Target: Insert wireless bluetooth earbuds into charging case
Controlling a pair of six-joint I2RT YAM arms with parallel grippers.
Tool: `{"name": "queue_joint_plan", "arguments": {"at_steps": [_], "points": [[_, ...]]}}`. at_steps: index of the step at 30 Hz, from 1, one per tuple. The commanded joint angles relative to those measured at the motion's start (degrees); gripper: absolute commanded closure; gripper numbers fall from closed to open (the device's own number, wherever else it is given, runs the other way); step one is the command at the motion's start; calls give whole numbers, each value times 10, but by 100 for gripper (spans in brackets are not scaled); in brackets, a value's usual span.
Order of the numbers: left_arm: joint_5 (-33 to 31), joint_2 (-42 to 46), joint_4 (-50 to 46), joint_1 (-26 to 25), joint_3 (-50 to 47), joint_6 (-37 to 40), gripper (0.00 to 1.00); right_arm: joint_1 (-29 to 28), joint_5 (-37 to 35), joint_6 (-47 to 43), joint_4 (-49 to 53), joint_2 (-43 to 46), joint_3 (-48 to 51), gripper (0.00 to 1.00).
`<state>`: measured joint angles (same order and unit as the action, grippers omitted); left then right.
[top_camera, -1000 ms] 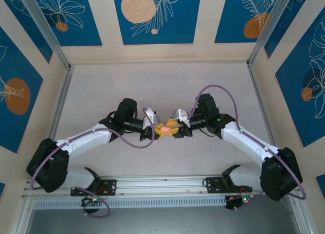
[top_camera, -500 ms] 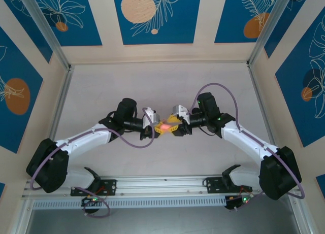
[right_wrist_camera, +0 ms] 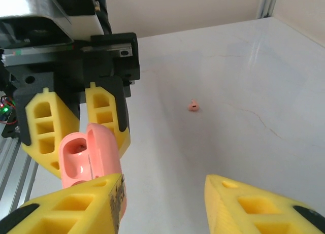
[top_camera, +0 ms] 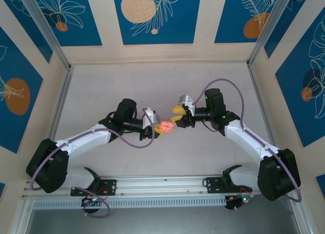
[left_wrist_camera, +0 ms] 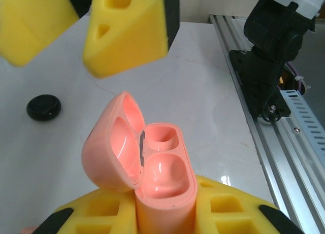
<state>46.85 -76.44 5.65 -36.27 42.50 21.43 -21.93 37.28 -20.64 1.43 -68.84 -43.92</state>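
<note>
From above, the right hand (top_camera: 177, 116) has pulled back and away from the left hand (top_camera: 162, 128). A second ago the two met nose to nose over the pink case (top_camera: 165, 126). Now there is a clear gap between them. The left hand has stayed put over the middle of the table (top_camera: 152, 87), clenched on the case and holding it off the table.

In the left wrist view, the case (left_wrist_camera: 162, 173) stands upright between the left hand's yellow fingers (left_wrist_camera: 228, 208). Its lid (left_wrist_camera: 114, 142) is swung open to one side, and both wells look empty. The right hand (left_wrist_camera: 76, 33) hangs just above, apart from the case. A black disc (left_wrist_camera: 43, 106) lies on the table beyond.

In the right wrist view, the right hand (right_wrist_camera: 163, 196) is released, its fingers spread with nothing between them. Ahead, the left hand (right_wrist_camera: 81, 135) grips the open case (right_wrist_camera: 86, 158). Well beyond, a small pink earbud (right_wrist_camera: 193, 106) lies loose on the table.

My reading is that the right hand was helping with the case, probably lifting the lid, and has finished there. The case is now ready to receive, but nothing is seated yet. The free right hand is the one to fetch an earbud. That piece is tiny, so the pinch must be well centred or it will skid off across the smooth tabletop.
</note>
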Motion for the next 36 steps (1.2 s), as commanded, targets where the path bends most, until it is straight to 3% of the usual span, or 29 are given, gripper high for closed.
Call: {"name": "queue_joint_plan", "arguments": {"at_steps": [1,6,15,20,25,36], "points": [[3,-1,64,31,-27,-54,78,8,9,47,-9,21,-12,53],[2,-11,176,83,-66,-165,77,11,-26,117,33,8,-42,53],[-107,19,154,134,-89,-245,77,-23,-180,259,256,-102,-174,56],[-140,47,108,141,-99,-233,77,-47,-250,353,354,-189,-251,57],[-150,75,146,141,-147,-208,77,-81,-320,411,436,-275,-329,58],[-152,77,144,140,-171,-175,77,-129,-395,421,527,-443,-463,57]]}}
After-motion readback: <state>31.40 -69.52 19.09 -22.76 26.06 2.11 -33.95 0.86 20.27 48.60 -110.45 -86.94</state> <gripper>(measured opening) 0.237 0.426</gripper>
